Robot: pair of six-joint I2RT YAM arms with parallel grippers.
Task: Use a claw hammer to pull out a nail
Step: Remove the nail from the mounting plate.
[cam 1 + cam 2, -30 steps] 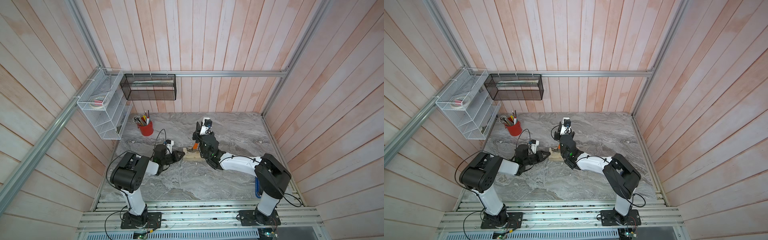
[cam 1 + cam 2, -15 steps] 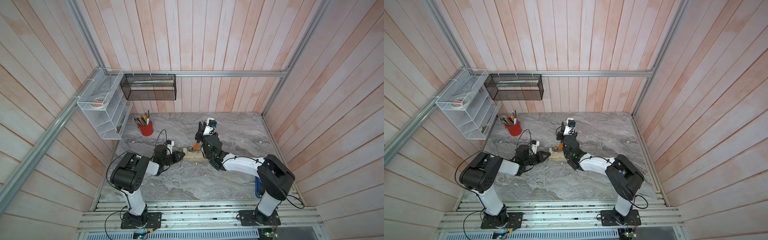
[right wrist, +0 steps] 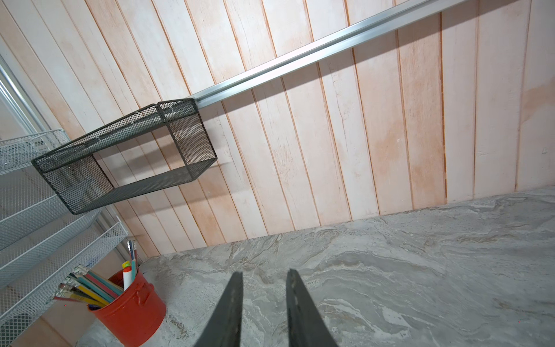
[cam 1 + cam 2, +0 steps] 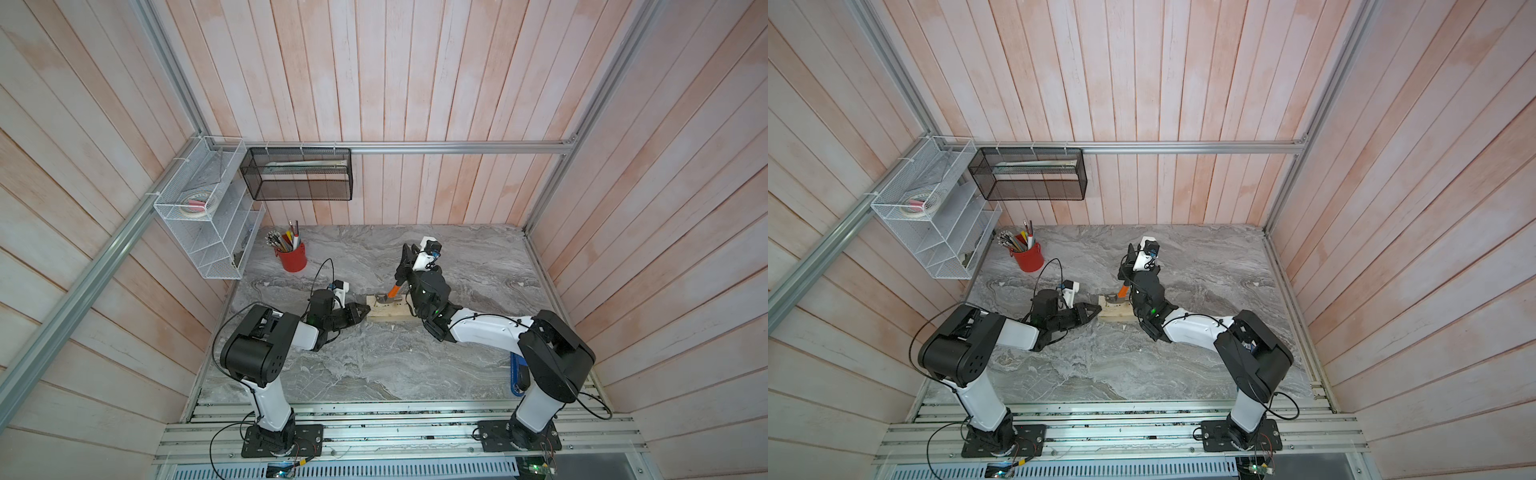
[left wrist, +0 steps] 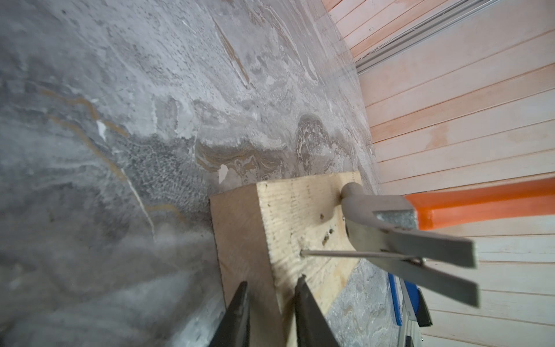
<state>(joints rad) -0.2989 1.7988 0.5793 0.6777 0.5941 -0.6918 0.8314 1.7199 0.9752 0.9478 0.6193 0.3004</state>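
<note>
With the block point(image 5: 288, 210) pinched by the left gripper point(image 5: 271, 281) and the hammer point(image 5: 390, 222) clamped in the right gripper point(image 3: 264, 272), its claw, hooked on the nail point(image 5: 354, 254) above the block, is best levered slowly, without twist

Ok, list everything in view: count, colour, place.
wood block: one, pale, mid-table
claw hammer: one, steel head, orange handle, claw hooked on the nail
nail: one, silver, tip in the block
pot: one, red, back left, holds pencils
wire rack: one, white, left wall
tape roll: one, pale, rack's top tier
mesh basket: one, black, back wall
blue object: one, table's right front edge
table: one, grey marble
left fingers: two, black, astride the block's end
right fingers: two, black, closed on the hammer handle
</note>
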